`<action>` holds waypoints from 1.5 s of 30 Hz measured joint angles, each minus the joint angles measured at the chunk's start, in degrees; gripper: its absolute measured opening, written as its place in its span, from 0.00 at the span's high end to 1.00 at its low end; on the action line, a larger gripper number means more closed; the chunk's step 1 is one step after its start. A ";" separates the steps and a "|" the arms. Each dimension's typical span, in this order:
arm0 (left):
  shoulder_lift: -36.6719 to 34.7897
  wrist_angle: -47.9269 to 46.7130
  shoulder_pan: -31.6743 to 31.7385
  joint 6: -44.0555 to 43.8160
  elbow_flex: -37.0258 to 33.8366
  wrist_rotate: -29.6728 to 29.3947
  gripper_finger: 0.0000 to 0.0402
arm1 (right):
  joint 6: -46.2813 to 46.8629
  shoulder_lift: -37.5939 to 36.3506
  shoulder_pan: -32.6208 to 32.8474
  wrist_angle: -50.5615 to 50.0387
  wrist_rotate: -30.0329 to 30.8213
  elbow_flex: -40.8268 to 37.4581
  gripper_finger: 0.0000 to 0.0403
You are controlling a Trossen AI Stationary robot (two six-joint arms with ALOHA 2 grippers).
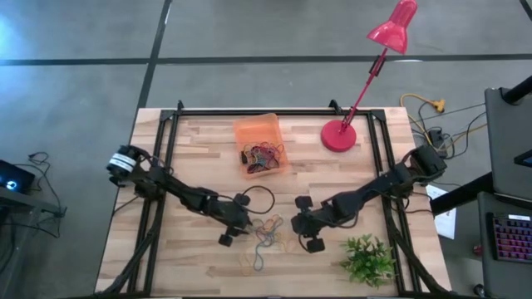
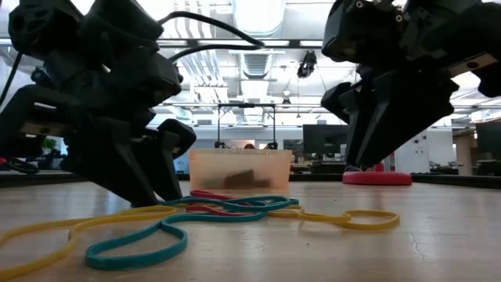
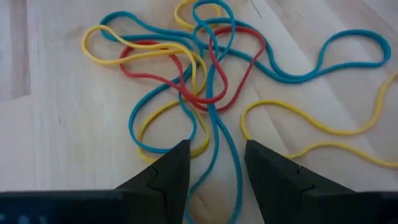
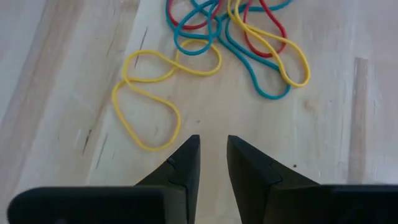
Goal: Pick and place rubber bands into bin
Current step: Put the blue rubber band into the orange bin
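A loose tangle of rubber bands [image 1: 270,235], blue, yellow and red, lies flat on the wooden table near its near edge, also seen in the low view [image 2: 227,210]. My left gripper [image 3: 216,158] is low over the tangle's left end and open. Its fingers stand on either side of two blue strands [image 3: 217,134]. My right gripper [image 4: 213,152] hovers just right of the tangle, open by a narrow gap, with a yellow band [image 4: 146,93] ahead of it. The orange bin [image 1: 249,129] sits farther back and holds several bands [image 1: 263,156].
The red lamp base [image 1: 339,135] stands right of the bin, with its stem leaning toward the far right. A black cable loop [image 1: 259,199] of my left arm sticks out in the air above the table. A small green plant [image 1: 370,259] stands at the near right. A black frame borders the table.
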 joint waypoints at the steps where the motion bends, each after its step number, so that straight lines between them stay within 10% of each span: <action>1: 0.49 -0.08 0.01 -0.62 0.20 -0.34 0.65 | -0.01 0.00 0.13 0.03 0.01 0.00 0.83; 8: 1.41 -1.91 0.50 -2.71 0.72 -2.92 0.70 | -0.01 0.00 0.21 0.00 0.02 0.00 0.83; 16: 2.15 -3.41 0.57 -2.69 0.64 -6.43 0.98 | 0.43 0.00 0.21 0.04 0.27 0.00 0.83; 37: 2.34 -5.02 -10.57 4.11 3.39 -49.74 1.00 | 0.20 0.00 0.67 -0.03 4.07 0.00 0.83; 45: -1.55 -4.68 -11.19 11.29 4.97 -57.83 1.00 | 0.27 0.00 0.67 0.00 4.16 -0.11 0.83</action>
